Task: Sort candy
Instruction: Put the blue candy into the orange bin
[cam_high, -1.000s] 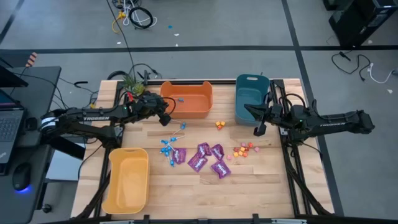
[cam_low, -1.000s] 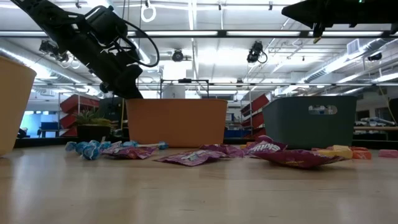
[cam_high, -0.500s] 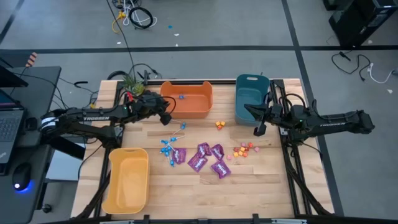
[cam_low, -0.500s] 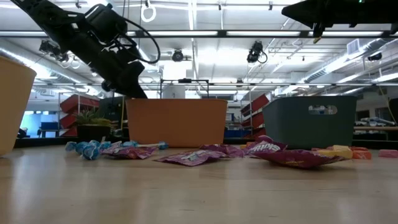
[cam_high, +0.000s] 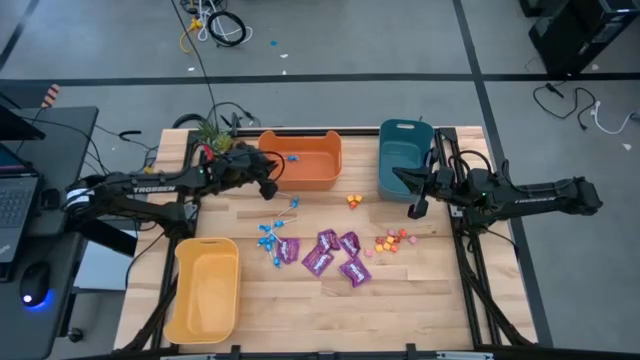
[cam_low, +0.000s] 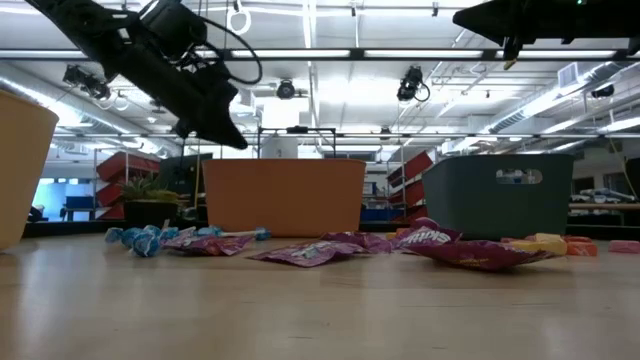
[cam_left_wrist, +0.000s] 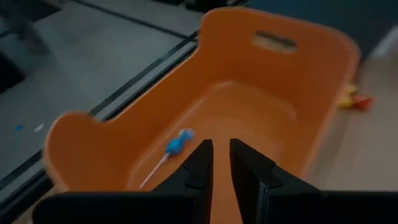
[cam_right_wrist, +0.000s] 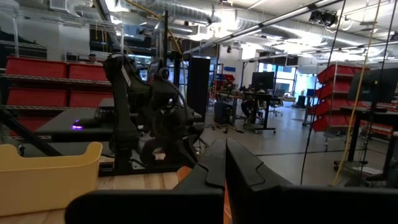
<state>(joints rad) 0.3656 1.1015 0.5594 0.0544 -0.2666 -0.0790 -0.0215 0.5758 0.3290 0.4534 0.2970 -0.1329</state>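
The candy lies on the wooden table's middle: blue lollipops (cam_high: 270, 238), purple packets (cam_high: 330, 255), and small orange and pink pieces (cam_high: 392, 240), with a few more (cam_high: 354, 201) nearer the bins. One blue lollipop (cam_left_wrist: 177, 144) lies on the floor of the orange bin (cam_high: 300, 178). My left gripper (cam_left_wrist: 221, 146) hovers over that bin's left rim, open by a narrow gap with nothing between its fingers. My right gripper (cam_high: 415, 210) hangs shut in the air beside the teal bin (cam_high: 403, 165), holding nothing.
A yellow bin (cam_high: 205, 290) stands at the table's near left. The orange and teal bins line the far edge. A small plant (cam_high: 210, 130) sits at the far left corner. Bare wood lies along the near edge and at the near right.
My left gripper has risen a little and tipped its fingers upward beside the orange bin, its gap unchanged. The candy on the table has stayed put.
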